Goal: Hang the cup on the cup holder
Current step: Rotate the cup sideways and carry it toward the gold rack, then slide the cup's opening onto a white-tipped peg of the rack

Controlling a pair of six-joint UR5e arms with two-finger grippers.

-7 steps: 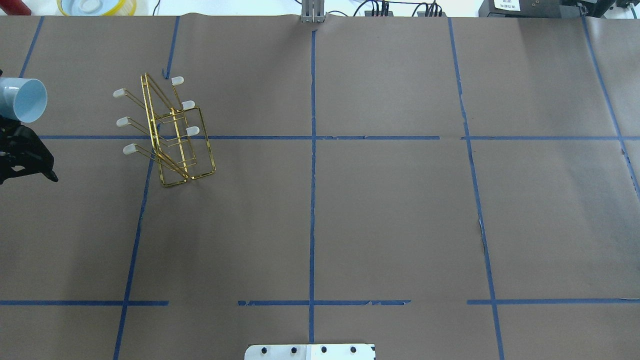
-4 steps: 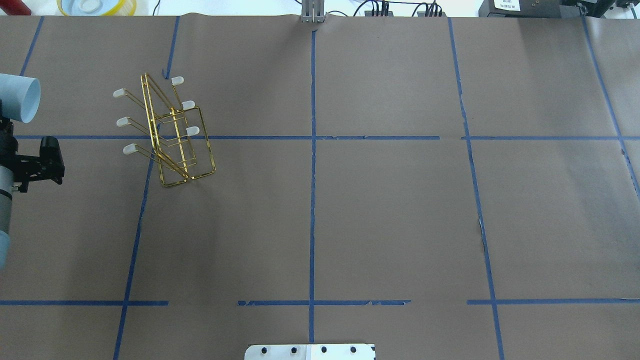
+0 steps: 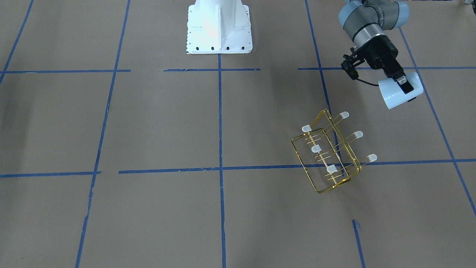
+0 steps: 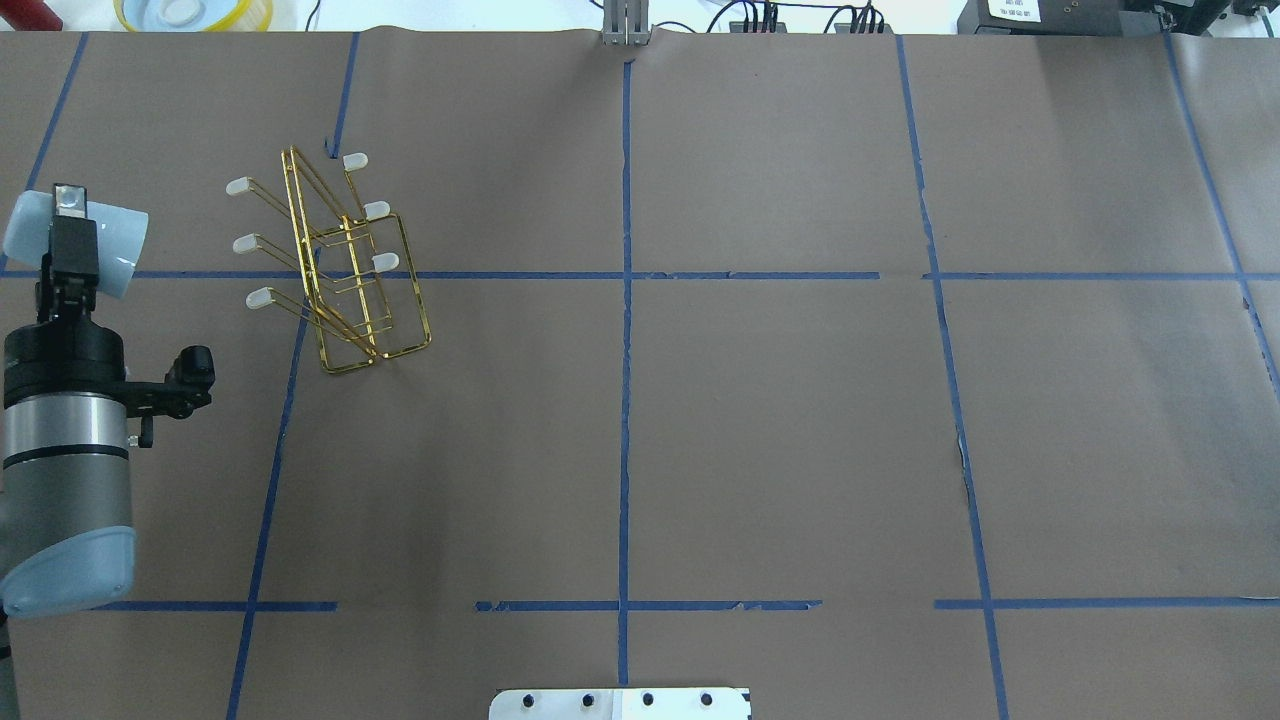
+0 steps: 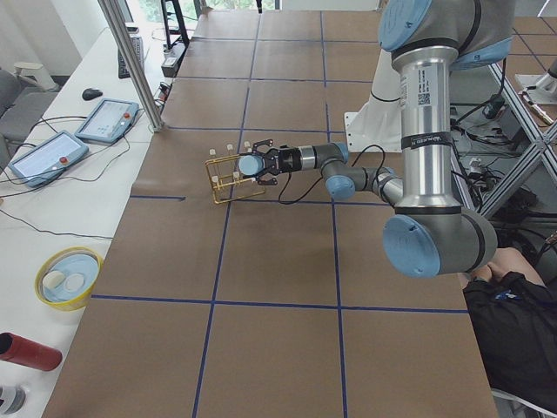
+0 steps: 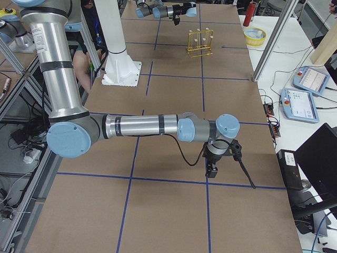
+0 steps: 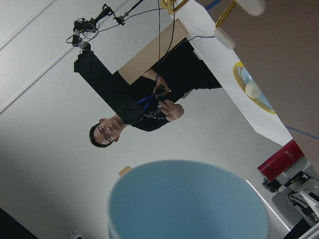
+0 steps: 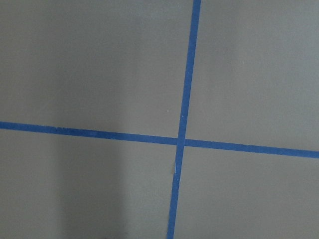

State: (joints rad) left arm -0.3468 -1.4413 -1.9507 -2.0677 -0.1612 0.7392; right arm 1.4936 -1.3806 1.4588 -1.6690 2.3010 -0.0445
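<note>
**Task status:** cup (image 4: 120, 250) held aloft on its side, clear of the tabletop (image 4: 780, 430), near the cup holder (image 4: 345, 265) but apart from it. No prong entered; hanging not yet done.
**Left gripper** (image 3: 404, 86): clamped widely around the cup's body.
**Right gripper** (image 6: 213, 169): well apart; cannot tell how far open.

The brown paper-covered table (image 4: 760, 450), gridded with blue tape (image 4: 625, 400), carries the gold cup holder (image 4: 330, 270).
</note>
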